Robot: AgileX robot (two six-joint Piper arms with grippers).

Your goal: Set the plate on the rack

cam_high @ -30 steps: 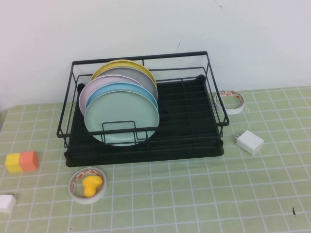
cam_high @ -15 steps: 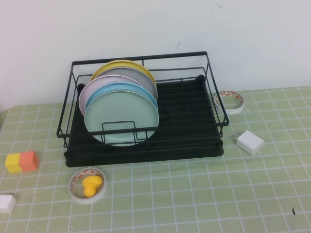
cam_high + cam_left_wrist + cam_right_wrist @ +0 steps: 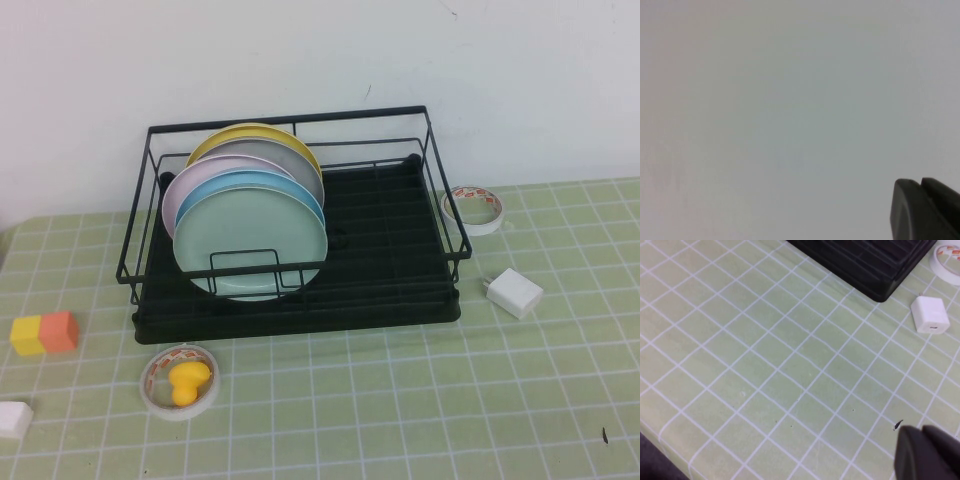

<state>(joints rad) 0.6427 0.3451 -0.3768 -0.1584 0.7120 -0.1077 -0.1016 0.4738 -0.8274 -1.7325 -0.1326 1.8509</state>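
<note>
The pale mint-green plate stands upright at the front of a row of plates in the left part of the black wire rack. No arm shows in the high view. My left gripper appears only in the left wrist view, shut and empty, in front of a blank pale surface. My right gripper appears only in the right wrist view, shut and empty, above the green tiled table, away from the rack's corner.
Behind the mint plate stand sky-blue, lilac-pink, grey and yellow plates. On the table lie a tape roll, a white charger, a tape roll holding a yellow toy, an orange-yellow block and a white object.
</note>
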